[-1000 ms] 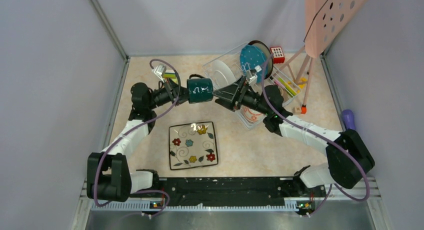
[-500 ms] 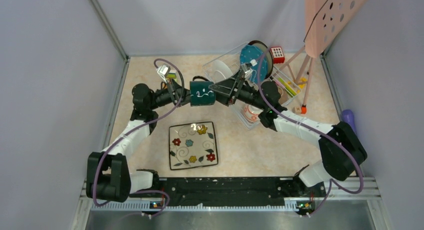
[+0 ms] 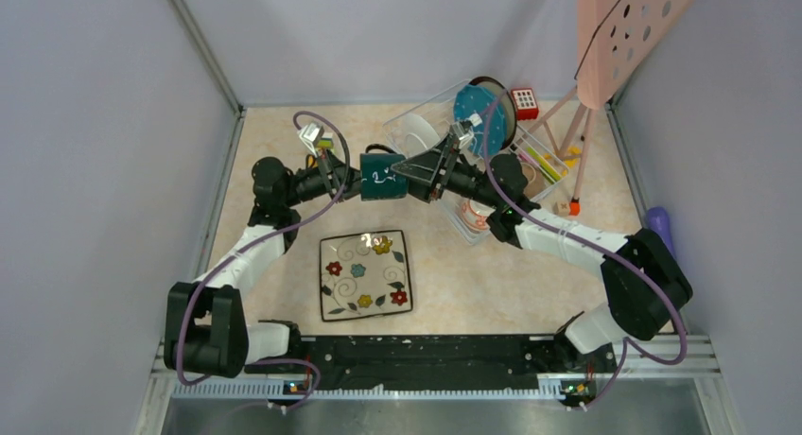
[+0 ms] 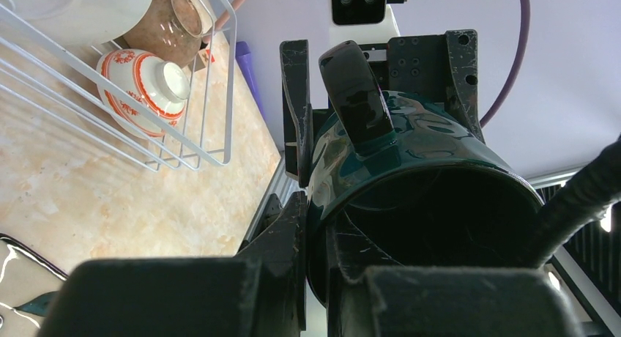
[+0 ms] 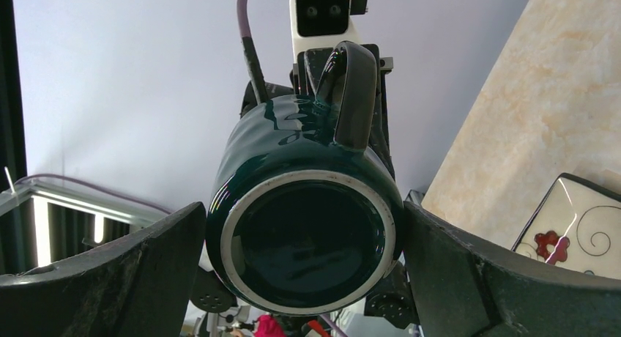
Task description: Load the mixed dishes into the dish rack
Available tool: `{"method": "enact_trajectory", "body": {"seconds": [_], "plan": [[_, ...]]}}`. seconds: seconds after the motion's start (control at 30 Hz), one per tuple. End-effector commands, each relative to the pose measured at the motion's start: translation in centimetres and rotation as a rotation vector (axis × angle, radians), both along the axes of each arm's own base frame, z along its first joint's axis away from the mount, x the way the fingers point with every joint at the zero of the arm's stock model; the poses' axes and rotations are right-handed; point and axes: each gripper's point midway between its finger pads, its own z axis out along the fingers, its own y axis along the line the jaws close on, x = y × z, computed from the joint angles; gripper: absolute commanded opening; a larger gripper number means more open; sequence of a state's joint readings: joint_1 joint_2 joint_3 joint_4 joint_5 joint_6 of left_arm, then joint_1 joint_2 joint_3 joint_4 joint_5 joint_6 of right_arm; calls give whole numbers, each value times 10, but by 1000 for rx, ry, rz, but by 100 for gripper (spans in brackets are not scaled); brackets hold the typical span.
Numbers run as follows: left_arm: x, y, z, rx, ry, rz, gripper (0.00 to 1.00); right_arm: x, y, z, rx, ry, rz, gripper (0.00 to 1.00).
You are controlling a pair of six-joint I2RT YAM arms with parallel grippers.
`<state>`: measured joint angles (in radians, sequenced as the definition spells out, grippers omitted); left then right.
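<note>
Right now, near the dish rack point(image 3: 409, 120), I am mid-handover: left gripper point(image 4: 315, 242) pinching the rim of the teal mug point(image 3: 382, 177) held aloft between the arms, right gripper point(image 5: 304, 278) spread wide around its base, which I judge must clamp before the left lets go.

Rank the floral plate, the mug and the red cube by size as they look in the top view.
1. floral plate
2. mug, partly hidden and held off the table, yet clearly smaller
3. red cube
</note>
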<state>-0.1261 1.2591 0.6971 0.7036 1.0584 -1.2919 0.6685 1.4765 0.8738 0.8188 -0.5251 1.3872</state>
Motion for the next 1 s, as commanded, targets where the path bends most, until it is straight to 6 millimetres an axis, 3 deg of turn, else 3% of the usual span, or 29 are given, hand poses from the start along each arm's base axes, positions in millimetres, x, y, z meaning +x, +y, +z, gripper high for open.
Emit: {"method": "enact_trajectory", "body": {"seconds": [0.0,0.2,0.33,0.37,0.47,0.53,0.57,0.7,0.83,0.97], "plan": [[-1,-1,28,-23,-124,0,0,-13,3,19,36,-82,41,99],[-1,-1,30,-28,-122,4,0,-14,3,15,38,-82,43,94],[1,-1,30,-29,-122,6,0,-18,2,19,55,-87,67,97],[1,-1,30,-29,-122,6,0,-19,3,19,55,-89,71,91],[3,-1,29,-26,-126,11,0,-18,2,21,54,-91,61,57],[9,0,25,-12,-121,33,9,-16,0,24,44,-114,41,39],[13,0,23,1,-121,50,17,-14,-2,25,34,-121,27,35],[46,4,12,85,-104,158,33,9,-16,31,-7,-147,-73,25],[68,1,21,71,-110,171,39,37,-38,40,12,-128,-145,24],[93,-2,13,64,-62,191,43,58,-56,36,43,-81,-187,17]]}}
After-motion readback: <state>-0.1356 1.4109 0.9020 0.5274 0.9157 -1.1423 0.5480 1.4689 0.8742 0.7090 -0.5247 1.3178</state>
